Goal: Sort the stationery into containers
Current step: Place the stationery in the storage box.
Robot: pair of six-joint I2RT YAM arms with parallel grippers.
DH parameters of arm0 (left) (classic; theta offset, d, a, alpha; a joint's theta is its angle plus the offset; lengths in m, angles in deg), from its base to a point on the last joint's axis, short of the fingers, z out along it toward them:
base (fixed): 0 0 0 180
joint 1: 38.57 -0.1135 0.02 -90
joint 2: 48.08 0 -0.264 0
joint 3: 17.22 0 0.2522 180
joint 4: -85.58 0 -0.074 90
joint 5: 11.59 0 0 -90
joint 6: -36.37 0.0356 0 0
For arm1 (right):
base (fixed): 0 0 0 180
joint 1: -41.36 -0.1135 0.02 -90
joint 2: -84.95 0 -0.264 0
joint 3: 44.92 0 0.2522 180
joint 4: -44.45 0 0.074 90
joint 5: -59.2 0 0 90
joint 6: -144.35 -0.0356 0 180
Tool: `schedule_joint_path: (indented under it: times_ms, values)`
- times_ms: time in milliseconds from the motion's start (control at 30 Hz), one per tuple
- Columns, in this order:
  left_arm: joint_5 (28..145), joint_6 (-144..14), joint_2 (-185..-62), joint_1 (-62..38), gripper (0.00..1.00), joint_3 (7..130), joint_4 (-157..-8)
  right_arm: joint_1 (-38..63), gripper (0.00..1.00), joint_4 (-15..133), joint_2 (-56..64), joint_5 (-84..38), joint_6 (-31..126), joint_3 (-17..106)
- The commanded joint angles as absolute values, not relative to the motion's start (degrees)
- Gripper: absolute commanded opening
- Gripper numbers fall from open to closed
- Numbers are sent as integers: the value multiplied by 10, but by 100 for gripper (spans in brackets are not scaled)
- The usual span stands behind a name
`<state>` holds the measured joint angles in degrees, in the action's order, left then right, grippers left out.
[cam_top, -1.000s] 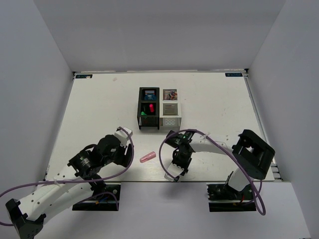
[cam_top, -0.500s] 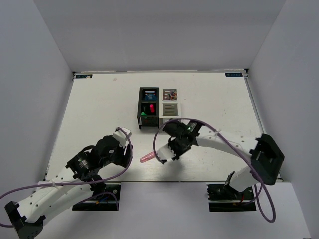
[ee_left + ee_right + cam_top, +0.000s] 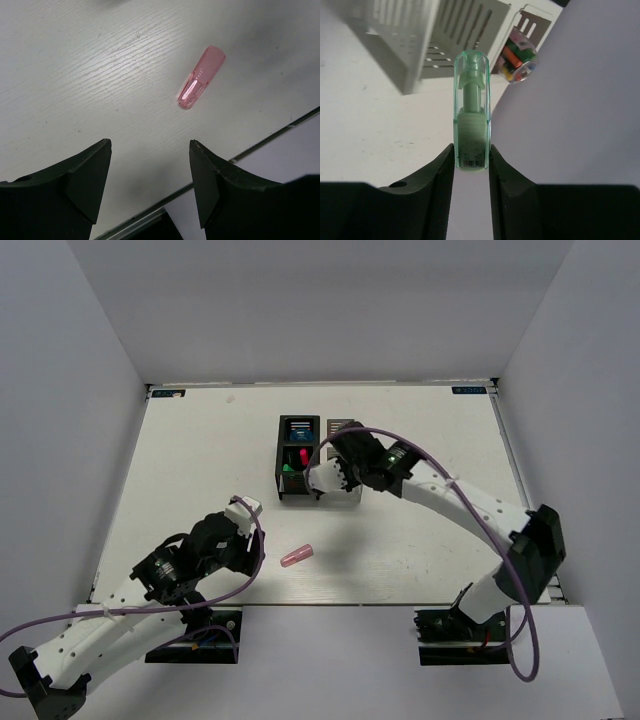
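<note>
A white surface carries a block of four small square slatted bins joined two by two, with the two black bins on the left and the two white bins on the right. The right fingers are clamped on a pale green translucent piece, which is held upright between them with a small barcode label at its gripped end. In the top view the right arm is stretched out to the near right part of the block, at the near white bin. Whether the piece is already over that bin cannot be told. A round blue tape roll is seen in the far black bin, and a red item with a green one just beside it lies in the near black bin. A multicoloured bundle is seen in the far white bin. A pink translucent stick lies flat on the surface, well apart from the bins and near the surface's near edge. The left fingers are spread apart and empty, and are held above the surface just to the left of the stick without touching it.
</note>
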<state>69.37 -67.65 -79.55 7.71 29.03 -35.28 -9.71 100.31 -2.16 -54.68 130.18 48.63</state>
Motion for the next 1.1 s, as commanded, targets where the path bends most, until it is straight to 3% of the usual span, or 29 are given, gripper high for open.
schedule_joint_path:
  times_ms: [0, 200, 367, 400, 467, 633, 700, 867, 900, 933, 967, 1000, 1033, 1067]
  values:
    - [687, -680, -799, 76, 74, 290, -362, -84, 0, 908, -55, -609, 1370, 520]
    - [687, -677, -806, 76, 74, 289, -360, -76, 0, 884, -110, -602, 1459, 530]
    - [687, -674, -810, 75, 74, 290, -361, -77, 0, 953, -132, -578, 1479, 548]
    - [687, -673, -810, 76, 74, 290, -361, -79, 5, 981, -131, -573, 1478, 552]
    - [687, -673, -812, 77, 74, 290, -365, -76, 25, 986, -139, -572, 1474, 554]
    - [688, -673, -813, 76, 74, 290, -363, -74, 30, 1001, -153, -563, 1466, 564]
    - [689, -673, -813, 77, 74, 289, -364, -74, 60, 1001, -158, -565, 1462, 564]
    - [696, -673, -813, 76, 74, 286, -373, -76, 66, 1008, -154, -541, 1431, 580]
    - [698, -672, -815, 76, 74, 283, -377, -77, 64, 1016, -150, -519, 1405, 596]
    - [708, -671, -819, 76, 67, 282, -397, -75, 60, 1050, -150, -514, 1394, 619]
    - [714, -671, -822, 76, 58, 278, -405, -76, 49, 1062, -148, -508, 1361, 631]
    - [726, -673, -835, 77, 43, 276, -415, -75, 0, 1073, -146, -492, 1310, 659]
    - [743, -674, -844, 76, 20, 276, -433, -74, 0, 1091, -138, -484, 1284, 674]
    - [753, -673, -854, 76, 12, 284, -449, -69, 0, 1107, -131, -472, 1205, 692]
